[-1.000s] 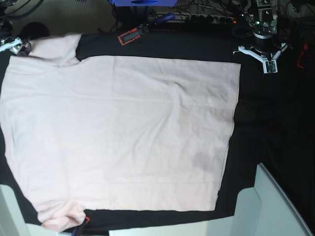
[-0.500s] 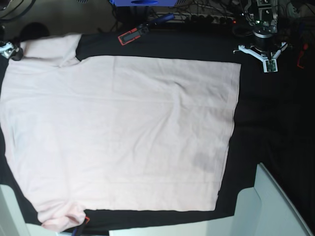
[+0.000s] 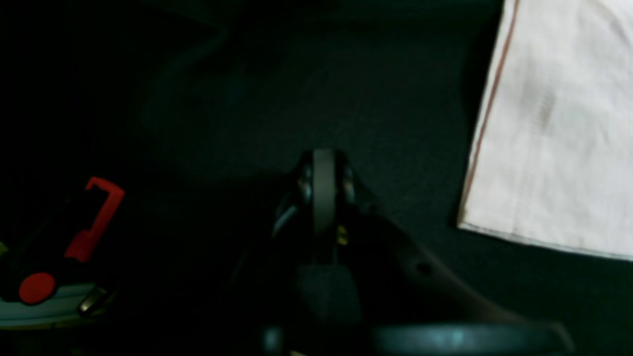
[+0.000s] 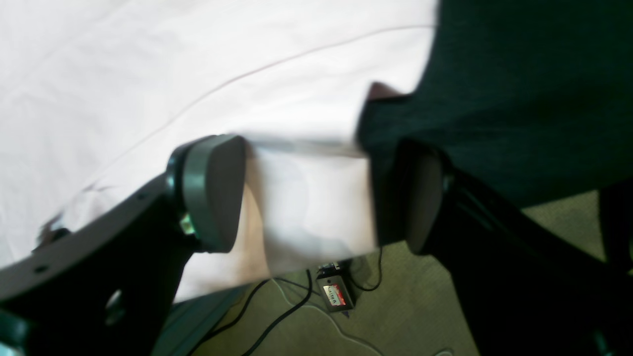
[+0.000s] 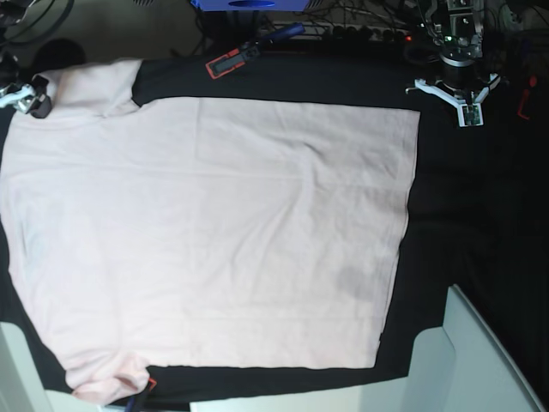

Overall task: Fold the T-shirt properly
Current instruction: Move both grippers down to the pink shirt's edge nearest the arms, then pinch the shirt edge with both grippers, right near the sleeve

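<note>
The pale pink T-shirt (image 5: 206, 223) lies spread flat on the black table cloth (image 5: 463, 215), plain side up, with its hem toward the right. My right gripper (image 5: 24, 93) is at the far left sleeve. In the right wrist view the right gripper (image 4: 311, 198) stands open with the sleeve (image 4: 306, 198) lying between its fingers (image 4: 212, 193), near the table's edge. My left gripper (image 5: 467, 107) sits on the cloth beyond the shirt's far right corner. Seen from the left wrist, the left gripper (image 3: 324, 163) is shut and empty, and the shirt's hem corner (image 3: 554, 123) is to its right.
A red and black tool (image 5: 227, 62) lies at the back edge, and another red and black tool (image 3: 74, 232) sits right of my left gripper. White box shapes (image 5: 472, 360) stand at the front right. Cables and a small device (image 4: 336, 294) lie on the floor.
My right gripper shifted slightly at the far left sleeve, out toward the edge and back a little lower. The left arm and the shirt have not moved.
</note>
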`<state>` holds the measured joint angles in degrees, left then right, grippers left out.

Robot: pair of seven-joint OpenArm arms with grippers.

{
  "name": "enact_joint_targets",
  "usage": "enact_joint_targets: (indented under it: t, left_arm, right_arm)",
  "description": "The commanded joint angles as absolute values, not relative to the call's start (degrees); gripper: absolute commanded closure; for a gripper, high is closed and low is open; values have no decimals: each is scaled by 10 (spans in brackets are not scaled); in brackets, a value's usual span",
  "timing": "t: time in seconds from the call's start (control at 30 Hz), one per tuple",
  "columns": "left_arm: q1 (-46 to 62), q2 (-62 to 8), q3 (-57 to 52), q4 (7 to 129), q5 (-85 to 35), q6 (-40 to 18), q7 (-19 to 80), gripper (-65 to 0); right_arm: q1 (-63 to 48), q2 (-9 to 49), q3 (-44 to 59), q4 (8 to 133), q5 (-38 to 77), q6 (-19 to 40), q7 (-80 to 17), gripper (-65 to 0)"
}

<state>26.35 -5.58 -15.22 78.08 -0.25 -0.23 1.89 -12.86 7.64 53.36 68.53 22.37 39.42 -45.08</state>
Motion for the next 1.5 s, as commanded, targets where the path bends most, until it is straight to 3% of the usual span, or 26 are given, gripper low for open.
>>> enact_joint_targets:
  t: [0.0,0.13,0.2,0.43,0.57,0.6,0.67,0.8,0.87,1.33,1.47]
  left_arm:
    - [266,-61,-153,788,-3,2,6,0]
    - [264,-60,-153,788,-3,2,6,0]
    - [262,-59,-153,788,-3,2,6,0]
    - [261,-58,-153,788,-4,2,6,0]
    - [261,-57,-153,788,-4,2,6,0]
    - [261,-57,-153,788,-4,1,6,0]
    - [261,-57,-153,788,-5,1,6,-35]
    - [267,-60,-153,788,-86,-30,6,-252]
    - [267,-62,-153,786,-135,-57,7,-317]
    - [262,-69,-91,716,-150,-73,1,-328]
    - [265,-70,-53,740,-150,-73,0,-329]
  right_arm:
    - [-136,68,532,691,223,400,-480,-447]
    - [-139,48,532,723,223,400,-506,-445]
    - [-140,43,532,731,221,400,-512,-412]
    - [-140,41,531,728,220,400,-517,-183]
    - [-140,43,531,728,220,400,-517,-13]
    - [-140,43,531,728,220,400,-517,0]
    - [-140,43,531,728,220,400,-517,-4]
    - [-140,41,531,727,220,400,-517,0]
    - [-140,41,531,727,220,400,-517,0]
    - [-140,41,531,727,219,400,-516,0]
    - [-147,44,473,727,219,400,-512,0]
